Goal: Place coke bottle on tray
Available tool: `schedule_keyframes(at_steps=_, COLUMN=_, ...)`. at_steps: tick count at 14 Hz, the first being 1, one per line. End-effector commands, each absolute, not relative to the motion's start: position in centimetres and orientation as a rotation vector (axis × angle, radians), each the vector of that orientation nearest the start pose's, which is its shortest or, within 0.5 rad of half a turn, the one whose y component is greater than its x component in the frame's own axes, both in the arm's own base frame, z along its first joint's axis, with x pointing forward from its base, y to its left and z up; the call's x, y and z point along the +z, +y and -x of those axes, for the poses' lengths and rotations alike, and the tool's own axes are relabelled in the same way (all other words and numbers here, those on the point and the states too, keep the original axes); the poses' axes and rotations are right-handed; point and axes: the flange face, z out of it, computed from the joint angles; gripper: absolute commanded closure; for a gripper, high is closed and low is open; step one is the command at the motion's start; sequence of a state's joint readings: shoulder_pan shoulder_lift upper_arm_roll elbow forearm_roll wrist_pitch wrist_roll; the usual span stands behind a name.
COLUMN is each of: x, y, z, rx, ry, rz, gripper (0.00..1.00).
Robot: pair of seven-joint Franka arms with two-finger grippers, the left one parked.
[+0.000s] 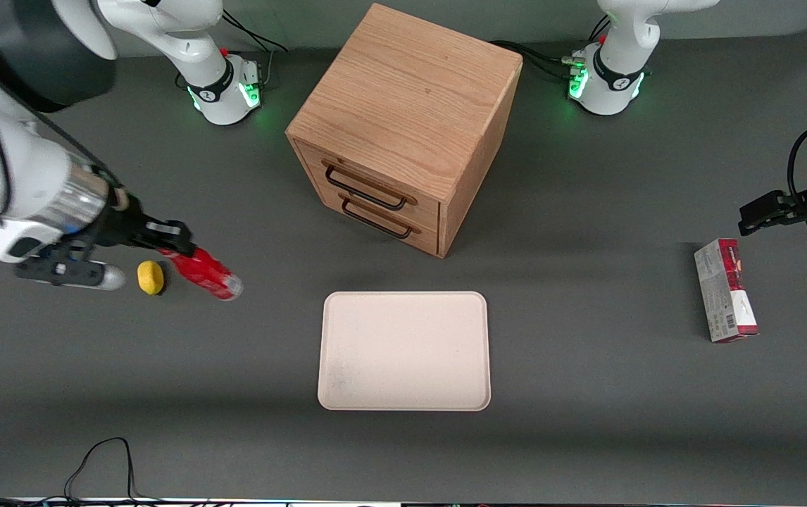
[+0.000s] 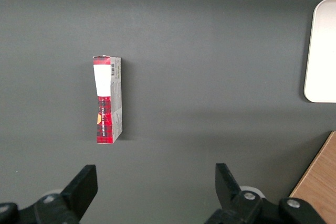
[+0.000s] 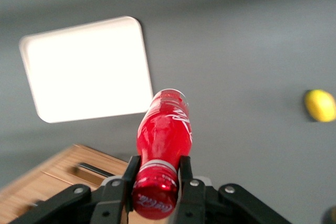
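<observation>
Coke bottle (image 1: pixel 203 273) is held tilted above the surface (image 1: pixel 586 394), base pointing toward 4 o'clock in the front view, at the working arm's end. Hand (image 3: pixel 155 178) pinches it just under the cap, wrist angled low. Lemon (image 1: pixel 151 277) lies just beside it; tray (image 1: pixel 404 350) lies well apart.
</observation>
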State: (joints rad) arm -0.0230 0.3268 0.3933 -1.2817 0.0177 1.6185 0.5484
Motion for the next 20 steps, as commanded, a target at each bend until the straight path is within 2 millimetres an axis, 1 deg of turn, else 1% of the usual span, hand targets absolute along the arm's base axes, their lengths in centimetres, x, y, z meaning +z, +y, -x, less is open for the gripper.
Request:
schedule_keyframes(at_steps=1, x=53.5, y=27.3, z=-65.3, rx=-0.053, ry=0.42, rz=2.977, gripper=1.0)
schedule_keyframes(at_steps=2, x=51.6, y=28.9, z=-66.0, rx=-0.083, ry=0.41, rz=2.999, gripper=1.0)
schedule_keyframes(at_steps=3, x=50.4, y=29.5, z=-66.7, rx=-0.077, ry=0.398, rz=2.999, gripper=1.0)
schedule_keyframes(at_steps=4, x=49.8, y=30.2, z=-67.3, rx=-0.08, ry=0.373, rz=2.981, gripper=1.0)
schedule_keyframes(at_steps=6, x=47.2, y=30.7, z=-68.7, rx=-0.116, ry=0.359, rz=2.957, gripper=1.0)
schedule_keyframes(at_steps=7, x=45.0, y=31.9, z=-69.1, rx=-0.137, ry=0.335, rz=2.952, gripper=1.0)
schedule_keyframes(at_steps=8, x=42.9, y=32.7, z=-69.8, rx=-0.17, ry=0.318, rz=2.94, gripper=1.0)
schedule_keyframes(at_steps=9, x=40.5, y=33.2, z=-70.4, rx=-0.188, ry=0.309, rz=2.932, gripper=1.0)
schedule_keyframes(at_steps=11, x=36.0, y=33.5, z=-71.2, rx=-0.233, ry=0.259, rz=2.978, gripper=1.0)
schedule_keyframes(at_steps=12, x=34.6, y=33.6, z=-71.2, rx=-0.23, ry=0.221, rz=3.004, gripper=1.0)
schedule_keyframes(at_steps=15, x=32.7, y=33.2, z=-71.5, rx=-0.212, ry=0.185, rz=3.021, gripper=1.0)
schedule_keyframes(at_steps=17, x=32.1, y=33.1, z=-71.7, rx=-0.231, ry=0.186, rz=3.009, gripper=1.0)
schedule_keyframes(at_steps=18, x=31.7, y=32.8, z=-71.9, rx=-0.233, ry=0.192, rz=3.014, gripper=0.75)
schedule_keyframes(at_steps=19, x=31.7, y=32.8, z=-71.8, rx=-0.237, ry=0.19, rz=3.015, gripper=0.02)
schedule_keyframes(at_steps=20, x=31.7, y=32.9, z=-71.8, rx=-0.236, ry=0.188, rz=3.015, gripper=0.0)
